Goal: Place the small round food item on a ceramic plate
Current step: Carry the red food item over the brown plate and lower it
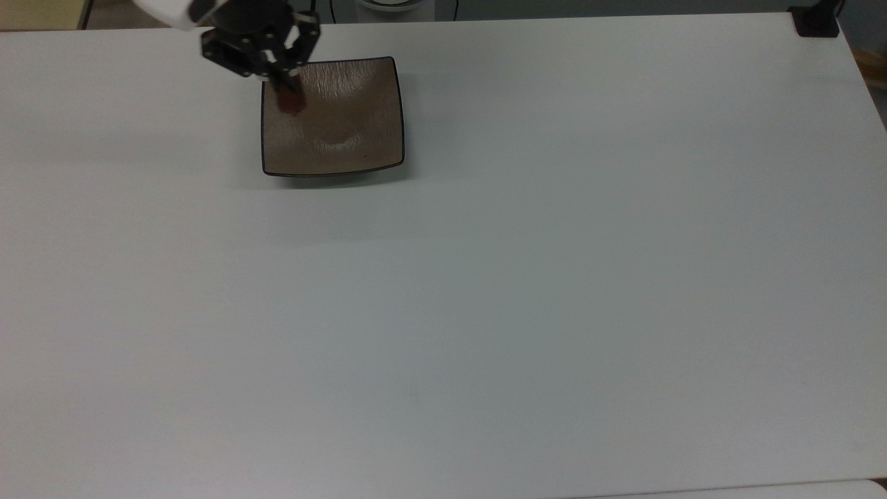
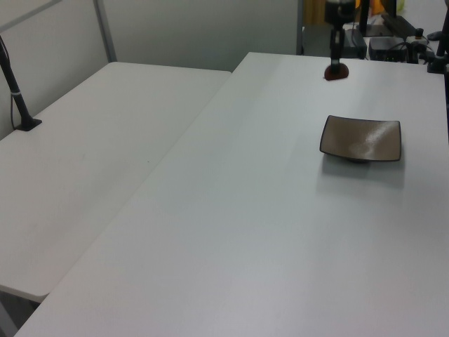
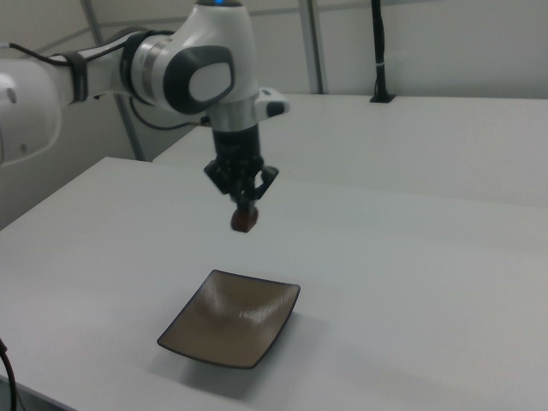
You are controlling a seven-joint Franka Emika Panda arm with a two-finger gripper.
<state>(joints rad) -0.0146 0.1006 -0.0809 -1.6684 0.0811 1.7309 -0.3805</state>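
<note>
PINCER: clamped on small round food item | LOCATION: item held in the air above ceramic plate, near the surface's far edge in the top view | RISK: early release from height; item may bounce or roll off plate.

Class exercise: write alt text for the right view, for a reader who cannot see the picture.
A white robot arm holds a small reddish-brown food item in its tool, well above a square brown ceramic plate on a white table. The plate is empty, and a second white table stands behind.
</note>
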